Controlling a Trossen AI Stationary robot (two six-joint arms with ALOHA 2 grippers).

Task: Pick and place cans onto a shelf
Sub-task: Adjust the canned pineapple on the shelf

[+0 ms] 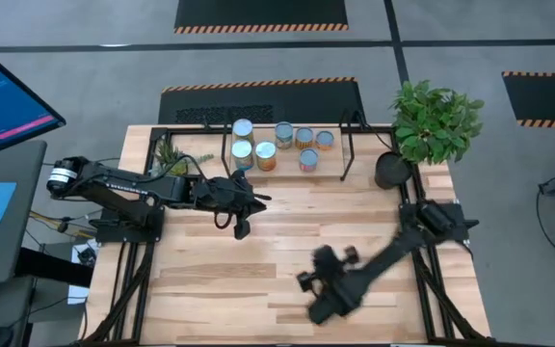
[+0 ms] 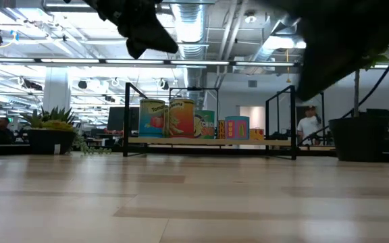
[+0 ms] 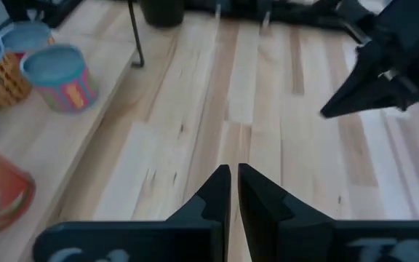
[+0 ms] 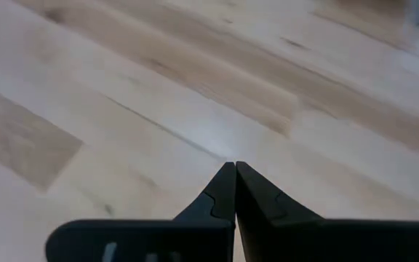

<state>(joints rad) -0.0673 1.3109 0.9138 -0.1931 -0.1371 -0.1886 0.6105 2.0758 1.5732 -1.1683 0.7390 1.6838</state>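
Observation:
Seven cans (image 1: 283, 145) stand upright on the low light-wood shelf (image 1: 287, 166) at the table's far middle. They also show in the low view (image 2: 181, 118), and some show in the left wrist view (image 3: 57, 76). My left gripper (image 1: 258, 200) is shut and empty. It hovers just near of the shelf's left end and points toward the table's right; its fingers show in the left wrist view (image 3: 233, 178). My right gripper (image 1: 314, 301) is shut and empty above the bare near-middle tabletop (image 4: 235, 171).
A dark round pot (image 1: 391, 170) with a leafy green plant (image 1: 436, 120) stands at the table's far right. A small plant (image 1: 167, 154) sits at the far left. The shelf's thin black legs (image 1: 346, 154) stand on the tabletop. A person (image 2: 309, 125) shows far beyond the table.

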